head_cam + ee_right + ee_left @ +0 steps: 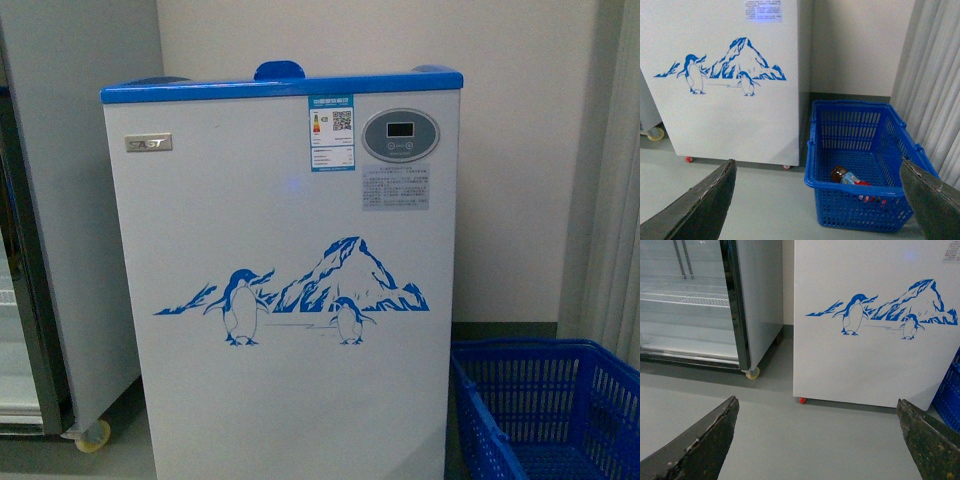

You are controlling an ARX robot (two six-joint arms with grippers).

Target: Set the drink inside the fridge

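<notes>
Both claws are spread wide with nothing between the fingers. My left gripper point(816, 401) is held low, pointing forward and slightly down over the grey floor point(805, 445). My right gripper point(817, 161) sits in much the same low, forward-tilted pose. Straight ahead of the left claw stands the fridge point(865, 365), penguin front facing it and well apart. The tall grey cabinet point(760, 300) is ahead too, on the robot's left of the fridge. Ahead of the right claw, nearer than the fridge, sits the blue basket point(855, 106). The drink point(847, 177) lies on its side on the basket's bottom, ahead of that claw and untouched by its fingers.
</notes>
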